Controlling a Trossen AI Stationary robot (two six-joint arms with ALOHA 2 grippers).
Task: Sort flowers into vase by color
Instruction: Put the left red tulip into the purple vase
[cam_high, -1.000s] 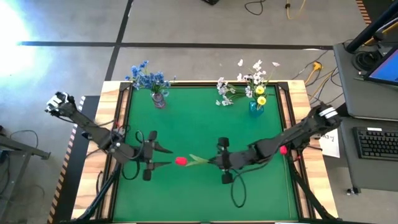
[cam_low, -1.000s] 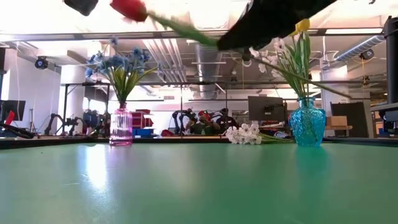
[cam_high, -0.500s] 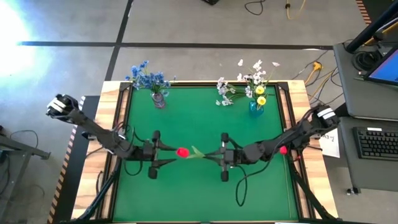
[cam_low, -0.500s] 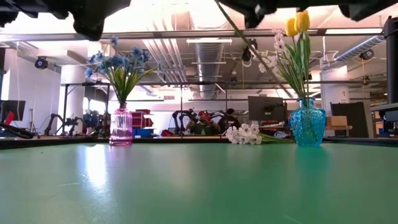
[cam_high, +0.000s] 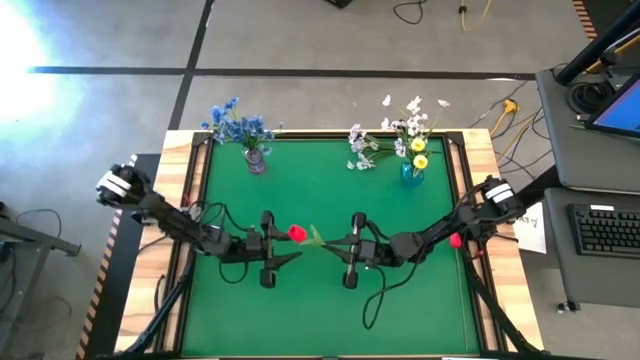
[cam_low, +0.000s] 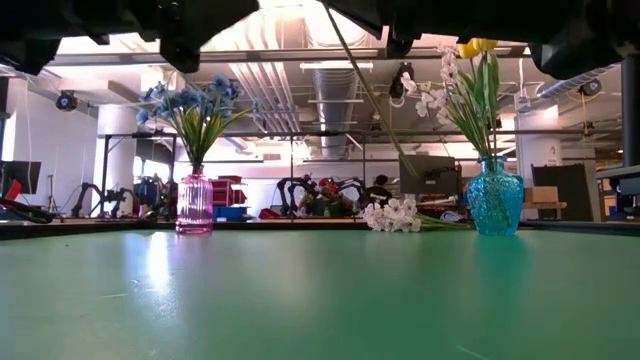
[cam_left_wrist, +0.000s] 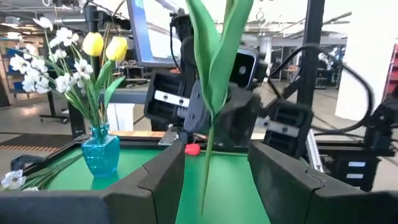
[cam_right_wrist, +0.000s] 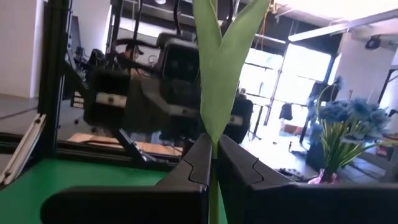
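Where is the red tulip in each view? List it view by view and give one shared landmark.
High: red tulip at centre, between the left gripper and right gripper.
Low: only its stem, top centre.
Left wrist: stem and leaves, centre.
Right wrist: leaves, centre.
Landmark: blue vase.

Mid-table, the right gripper (cam_high: 332, 247) pinches a red tulip (cam_high: 297, 233) by its stem; the left gripper (cam_high: 290, 247) faces it at nine o'clock, jaws apart.

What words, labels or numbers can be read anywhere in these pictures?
None can be read.
White paper sheet beside the table's right edge: dark marks, too small to read.
Keyboard: keys too small to read.
Monitor behind the yellow tulips: no readable text.
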